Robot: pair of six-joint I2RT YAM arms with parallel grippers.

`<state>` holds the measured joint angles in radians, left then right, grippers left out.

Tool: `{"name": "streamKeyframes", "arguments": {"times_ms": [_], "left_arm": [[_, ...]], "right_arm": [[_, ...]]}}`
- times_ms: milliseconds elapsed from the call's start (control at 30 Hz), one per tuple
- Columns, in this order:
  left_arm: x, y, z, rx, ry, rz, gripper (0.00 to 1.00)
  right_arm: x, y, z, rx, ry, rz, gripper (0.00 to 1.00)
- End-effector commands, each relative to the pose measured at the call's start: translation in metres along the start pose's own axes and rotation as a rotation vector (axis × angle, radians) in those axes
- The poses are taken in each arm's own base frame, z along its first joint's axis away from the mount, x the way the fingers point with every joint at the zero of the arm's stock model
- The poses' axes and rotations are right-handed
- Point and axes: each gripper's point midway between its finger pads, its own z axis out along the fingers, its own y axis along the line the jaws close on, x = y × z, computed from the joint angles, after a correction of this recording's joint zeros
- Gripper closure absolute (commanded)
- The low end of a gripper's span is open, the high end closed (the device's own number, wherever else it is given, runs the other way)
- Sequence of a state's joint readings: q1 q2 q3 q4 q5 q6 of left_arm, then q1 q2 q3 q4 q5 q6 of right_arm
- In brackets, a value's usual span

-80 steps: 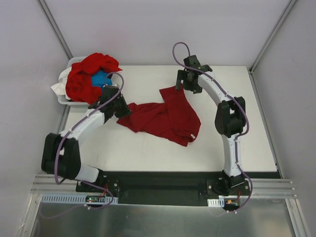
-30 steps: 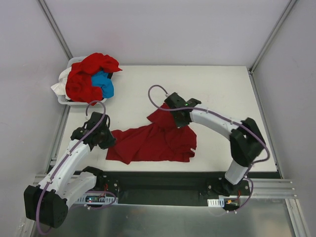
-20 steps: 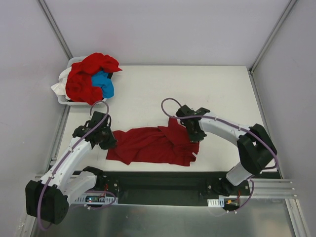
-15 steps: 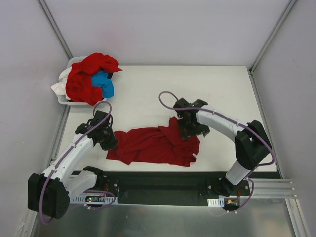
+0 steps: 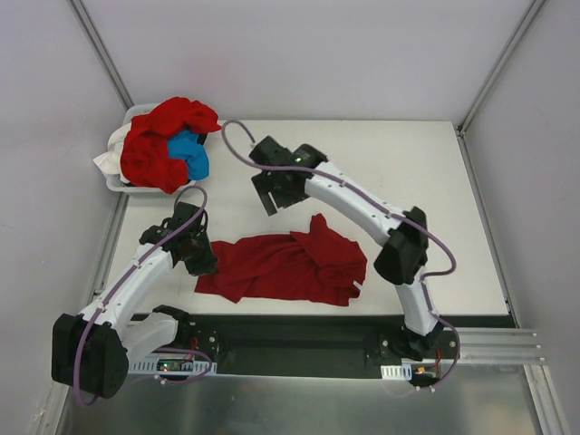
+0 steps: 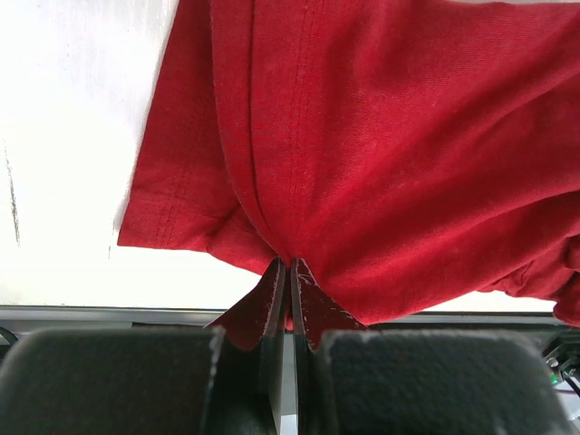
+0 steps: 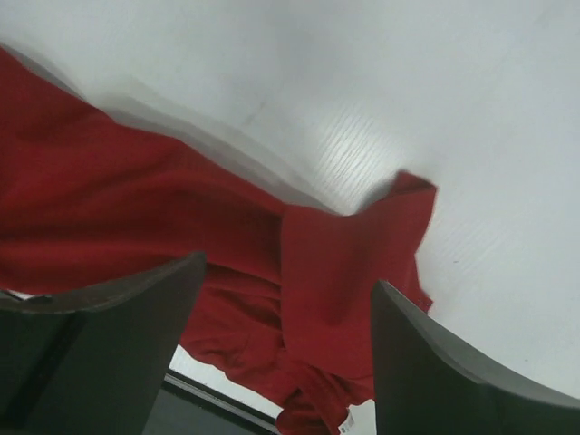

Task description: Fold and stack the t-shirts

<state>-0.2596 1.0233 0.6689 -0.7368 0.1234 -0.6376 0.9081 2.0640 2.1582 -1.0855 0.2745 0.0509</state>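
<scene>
Left tool [image 6: 289,272] tightly closed; right tool [image 5: 273,193] with jaws wide apart.

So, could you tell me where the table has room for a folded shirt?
Bare: the right side of the table, between the right arm and the right edge, and the far strip behind that arm. Crowded: the near middle, under the red shirt pinched by the left tool, and the far-left corner's bin.

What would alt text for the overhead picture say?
A crumpled red shirt lies on a white table, its left edge pinched by the left hand, while the right hand hangs open behind it. A bin at the far left corner holds more red shirts and a blue shirt.
</scene>
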Motion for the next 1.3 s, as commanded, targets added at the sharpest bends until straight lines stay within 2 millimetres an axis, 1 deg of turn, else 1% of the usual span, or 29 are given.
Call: {"name": "streamKeyframes", "arguments": {"times_ms": [0,67,100,133,200,267,433,567,767,867,933,1000,1100,1133,1200,1233,1267], "left_arm": [[-0.005,-0.003,-0.005,0.033,-0.029,0.025,1.00],[-0.005,-0.004,-0.006,0.038,-0.029,0.029,1.00],[-0.005,-0.005,-0.006,0.040,-0.029,0.031,1.00],[-0.005,-0.005,-0.007,0.042,-0.030,0.032,1.00],[-0.005,-0.005,-0.007,0.045,-0.031,0.036,1.00],[-0.005,-0.006,-0.007,0.048,-0.033,0.039,1.00],[-0.007,-0.006,-0.008,0.049,-0.038,0.046,1.00],[-0.008,-0.007,-0.009,0.051,-0.041,0.050,1.00],[-0.008,-0.007,-0.009,0.049,-0.042,0.051,1.00],[-0.008,-0.006,-0.009,0.046,-0.044,0.051,1.00],[-0.009,-0.006,-0.010,0.046,-0.051,0.050,1.00],[-0.010,-0.006,-0.011,0.046,-0.057,0.049,1.00],[-0.009,-0.006,-0.010,0.045,-0.055,0.049,1.00],[-0.010,-0.006,-0.010,0.045,-0.056,0.049,1.00],[-0.010,-0.006,-0.011,0.045,-0.058,0.049,1.00],[-0.010,-0.006,-0.011,0.044,-0.059,0.049,1.00],[-0.011,-0.006,-0.011,0.043,-0.061,0.052,1.00]], "right_arm": [[0.028,0.009,0.035,0.042,0.110,-0.023,0.24],[0.030,0.016,0.043,0.033,0.121,-0.034,0.27],[0.034,0.018,0.052,0.042,0.133,-0.045,0.28],[0.036,0.020,0.056,0.047,0.138,-0.058,0.30],[0.042,0.018,0.066,0.078,0.156,-0.078,0.34],[0.045,0.015,0.073,0.102,0.167,-0.088,0.36],[0.065,0.016,0.094,0.112,0.221,-0.108,0.44],[0.076,0.013,0.103,0.131,0.250,-0.119,0.46],[0.085,0.009,0.115,0.146,0.270,-0.148,0.48],[0.084,0.007,0.119,0.166,0.264,-0.167,0.50],[0.080,0.004,0.119,0.178,0.255,-0.168,0.55],[0.078,0.001,0.118,0.189,0.247,-0.170,0.57],[0.077,-0.005,0.119,0.209,0.243,-0.165,0.65],[0.078,-0.007,0.118,0.214,0.243,-0.165,0.73],[0.076,-0.010,0.117,0.226,0.238,-0.168,0.82],[0.075,-0.012,0.115,0.228,0.231,-0.163,0.97],[0.074,-0.013,0.114,0.233,0.230,-0.164,0.99]]}}
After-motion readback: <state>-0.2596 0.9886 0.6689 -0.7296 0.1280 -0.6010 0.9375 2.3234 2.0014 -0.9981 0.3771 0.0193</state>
